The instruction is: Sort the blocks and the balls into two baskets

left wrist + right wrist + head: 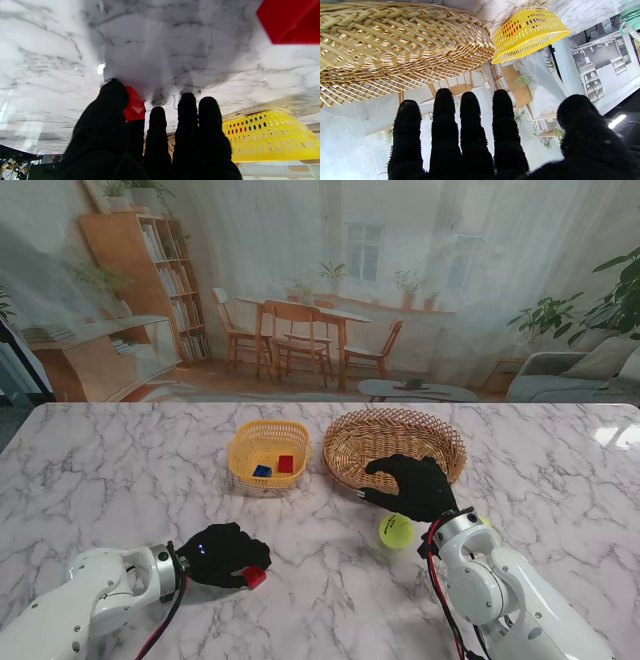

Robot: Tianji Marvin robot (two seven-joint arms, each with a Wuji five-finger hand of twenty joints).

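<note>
Blocks and balls are to be sorted here, and one small red block (254,577) is pinched between the thumb and a finger of the black-gloved left hand (222,553), low over the white marble table (120,470), near the robot. It is held this way so it can be carried to the small yellow plastic basket (268,453), where a red block (285,464) and a blue block (262,471) are already kept. The black-gloved right hand (412,487) is held half open with fingers curved and nothing in it, at the near rim of the round woven wicker basket (394,442). A yellow-green tennis ball (395,531) is left on the table just beside the right wrist. The wicker basket's inside is partly hidden by the right hand.
</note>
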